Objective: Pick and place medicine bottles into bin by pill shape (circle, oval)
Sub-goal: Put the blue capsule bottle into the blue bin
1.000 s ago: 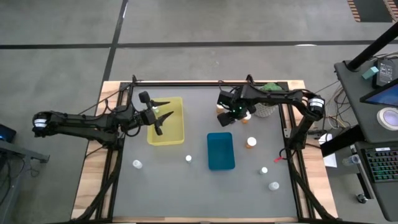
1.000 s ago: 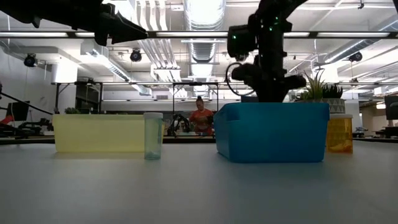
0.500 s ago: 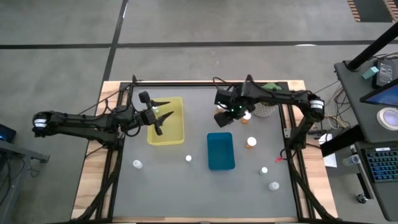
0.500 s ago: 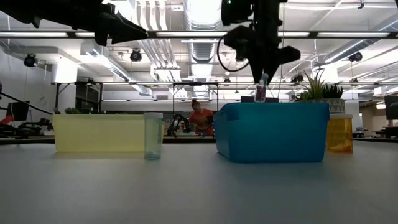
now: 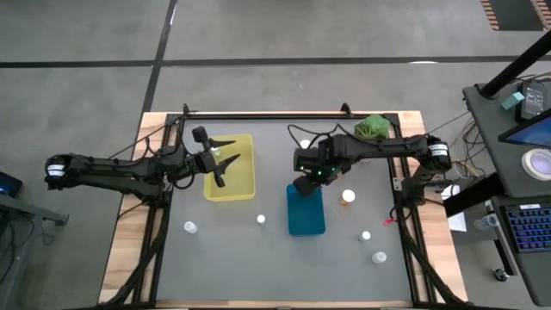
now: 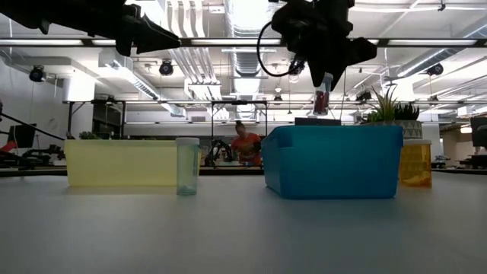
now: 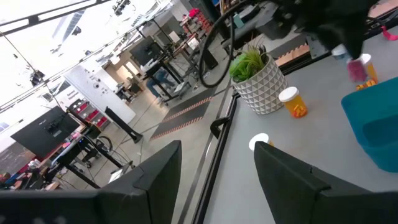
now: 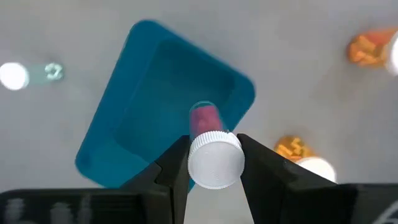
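My right gripper (image 5: 304, 184) hangs over the far end of the blue bin (image 5: 306, 213), shut on a small clear medicine bottle (image 6: 322, 103) with pink pills and a white cap. My left gripper (image 5: 225, 164) waits open and level above the yellow bin (image 5: 231, 169), holding nothing. Several other medicine bottles stand on the grey table: a clear one (image 6: 187, 176) near the yellow bin, an orange one (image 5: 347, 197) right of the blue bin, and a white-capped one (image 5: 304, 145) at the back. My right gripper pinches the bottle at its white cap (image 8: 216, 160), one finger (image 8: 176, 163) on each side. The fingers come from above, pointing steeply down. The bottle hangs below them with its cap up, clear of the bin's rim, its pink-filled body (image 8: 204, 118) over the bin's inside.
A potted green plant (image 5: 372, 129) stands at the table's far right corner. More small bottles sit near the front edge (image 5: 189, 226), (image 5: 261, 220) and at the front right (image 5: 366, 235), (image 5: 379, 257). A person (image 6: 245, 144) sits far behind the table.
My right gripper has carried the pink-pill bottle away from the plant, toward the table's near edge, and upward. The bottle now hangs above the blue bin's rim, where it was low behind the bin before. The wrist has rolled a little.
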Controlling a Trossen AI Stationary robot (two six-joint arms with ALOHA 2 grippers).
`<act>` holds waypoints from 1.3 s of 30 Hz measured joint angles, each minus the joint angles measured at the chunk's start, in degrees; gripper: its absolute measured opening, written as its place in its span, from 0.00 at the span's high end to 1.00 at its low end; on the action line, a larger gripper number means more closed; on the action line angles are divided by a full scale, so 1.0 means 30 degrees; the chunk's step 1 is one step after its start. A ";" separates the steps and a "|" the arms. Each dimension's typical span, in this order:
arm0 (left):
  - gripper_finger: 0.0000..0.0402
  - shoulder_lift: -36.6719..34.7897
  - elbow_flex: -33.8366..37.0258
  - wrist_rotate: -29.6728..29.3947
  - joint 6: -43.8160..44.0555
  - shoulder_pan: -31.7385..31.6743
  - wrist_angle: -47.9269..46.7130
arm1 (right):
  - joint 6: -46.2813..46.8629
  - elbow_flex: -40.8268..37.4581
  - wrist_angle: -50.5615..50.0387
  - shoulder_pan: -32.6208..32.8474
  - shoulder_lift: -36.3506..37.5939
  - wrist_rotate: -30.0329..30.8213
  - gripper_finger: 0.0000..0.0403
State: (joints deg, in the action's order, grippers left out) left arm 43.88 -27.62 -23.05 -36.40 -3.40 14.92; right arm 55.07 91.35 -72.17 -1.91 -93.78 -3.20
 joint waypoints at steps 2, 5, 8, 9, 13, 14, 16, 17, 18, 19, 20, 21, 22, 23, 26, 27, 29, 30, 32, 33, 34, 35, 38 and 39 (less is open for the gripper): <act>0.53 0.0000 0.0000 0.0000 0.0000 0.0001 0.0000 | 0.0437 0.0000 0.0216 0.0435 -0.0007 0.0001 0.71; 0.53 0.0000 0.0000 0.0000 -0.0003 0.0001 0.0000 | 0.1157 0.0000 0.1014 0.0945 -0.0049 0.0002 0.71; 0.53 0.0000 0.0000 0.0000 0.0000 0.0001 0.0000 | 0.1484 0.0000 0.2203 0.1277 -0.0275 -0.0001 0.71; 0.53 0.0000 0.0000 0.0000 0.0000 0.0001 0.0000 | 0.1484 0.0000 0.2542 0.1360 -0.0420 -0.0001 0.71; 0.53 0.0000 0.0000 0.0000 0.0000 0.0001 0.0000 | 0.1309 0.0000 0.3125 0.1478 -0.1207 -0.0567 0.71; 0.53 0.0000 0.0000 0.0000 0.0000 0.0001 -0.0003 | 0.1194 0.0000 0.3137 0.1478 -0.1448 -0.0702 0.71; 0.53 0.0000 0.0000 0.0000 0.0000 0.0001 0.0000 | 0.0870 0.0000 0.3115 0.1478 -0.1843 -0.0791 0.71; 0.53 0.0000 0.0000 0.0000 0.0000 0.0001 -0.0007 | 0.0772 0.0000 0.3143 0.1478 -0.2000 -0.0788 0.71; 0.53 0.0000 0.0000 0.0000 0.0000 0.0001 -0.0007 | 0.0653 0.0000 0.3120 0.1478 -0.2103 -0.0795 0.71; 0.53 0.0000 0.0000 0.0000 0.0000 0.0001 -0.0013 | 0.0560 0.0000 0.3067 0.1478 -0.2213 -0.0795 0.71; 0.53 0.0000 0.0000 0.0000 0.0000 0.0001 -0.0015 | 0.0445 0.0000 0.3016 0.1478 -0.2288 -0.0793 0.71; 0.53 0.0000 0.0000 0.0000 0.0000 0.0001 -0.0015 | 0.0425 0.0000 0.2980 0.1477 -0.2378 -0.0788 0.71; 0.53 0.0000 0.0000 0.0000 0.0000 0.0001 -0.0022 | 0.0317 0.0000 0.2923 0.1471 -0.2479 -0.0788 0.71; 0.53 0.0000 0.0000 0.0000 0.0000 0.0001 -0.0025 | 0.0232 0.0000 0.2805 0.1471 -0.2545 -0.0774 0.71; 0.53 0.0000 0.0000 0.0003 0.0000 0.0001 -0.0029 | -0.0006 0.0000 0.2355 0.1471 -0.2824 -0.0427 0.71; 0.53 0.0000 0.0000 0.0003 0.0000 0.0001 -0.0033 | -0.0188 0.0000 0.2234 0.1471 -0.2945 -0.0424 0.71; 0.53 0.0000 0.0000 0.0000 0.0000 0.0001 -0.0036 | -0.0459 0.0000 0.2132 0.1464 -0.3230 -0.0320 0.71; 0.53 0.0000 0.0000 0.0006 0.0007 0.0008 -0.0043 | -0.0600 0.0000 0.2140 0.1464 -0.3384 -0.0133 0.71; 0.53 0.0000 0.0000 0.0000 0.0005 0.0001 -0.0044 | -0.0792 0.0000 0.2139 0.1464 -0.3642 0.0189 0.71; 0.53 0.0000 0.0000 0.0000 0.0002 0.0003 -0.0051 | -0.0895 0.0000 0.2141 0.1457 -0.3784 0.0244 0.71; 0.53 0.0000 0.0000 0.0000 0.0007 0.0001 -0.0051 | -0.1083 0.0000 0.2075 0.1442 -0.3829 0.0281 0.71; 0.53 0.0000 0.0000 0.0000 0.0007 0.0008 -0.0051 | -0.1195 0.0000 0.2012 0.1423 -0.3954 0.0370 0.71; 0.53 0.0000 0.0000 0.0003 0.0007 0.0008 -0.0164 | -0.1577 -0.0002 0.1893 0.1420 -0.4102 0.0606 0.71; 0.53 0.0000 0.0000 0.0000 0.0007 0.0001 -0.0196 | -0.1605 -0.0029 0.1877 0.1420 -0.4102 0.0686 0.71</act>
State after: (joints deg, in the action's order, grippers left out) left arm 43.88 -27.62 -23.05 -36.38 -3.40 14.33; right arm 50.26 91.26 -66.54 2.35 -106.08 -1.14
